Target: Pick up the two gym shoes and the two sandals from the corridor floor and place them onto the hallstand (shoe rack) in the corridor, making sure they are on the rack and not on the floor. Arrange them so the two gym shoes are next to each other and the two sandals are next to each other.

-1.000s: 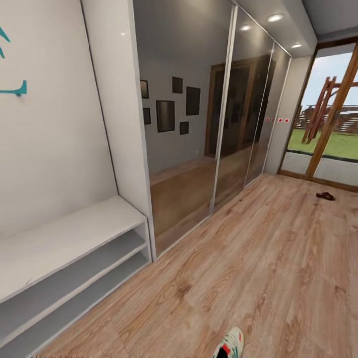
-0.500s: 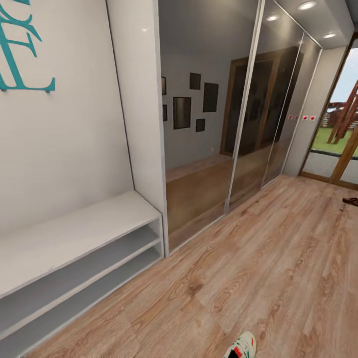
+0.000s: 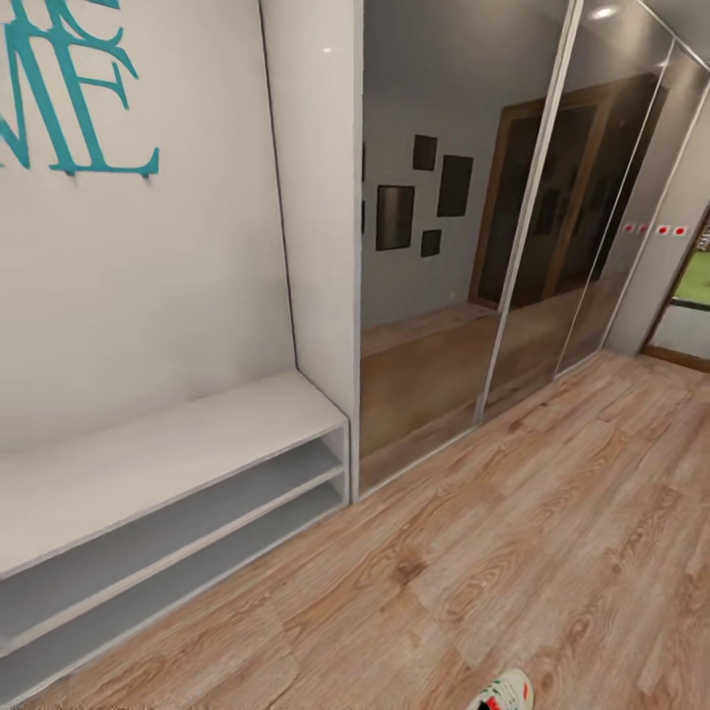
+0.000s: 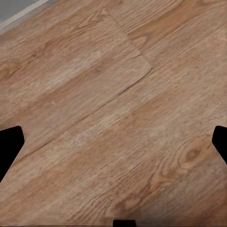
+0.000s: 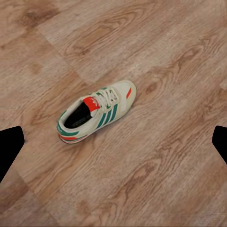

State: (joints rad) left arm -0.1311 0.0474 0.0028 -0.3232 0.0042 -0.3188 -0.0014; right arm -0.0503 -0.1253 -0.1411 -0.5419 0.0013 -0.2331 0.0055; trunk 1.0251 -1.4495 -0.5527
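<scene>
Head camera panned left: sandal gone from frame, glass door mostly so, hallstand now wider in view, shelves bare. Gym shoe lies on corridor floor beneath right tool, released, empty. Left tool released over bare planks. Nothing racked yet.

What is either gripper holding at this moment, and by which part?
Nothing is held. Both sets of fingers are spread wide with only floor between them; the white trainer with green stripes lies untouched on the wood-grain plank floor below the right gripper.
</scene>
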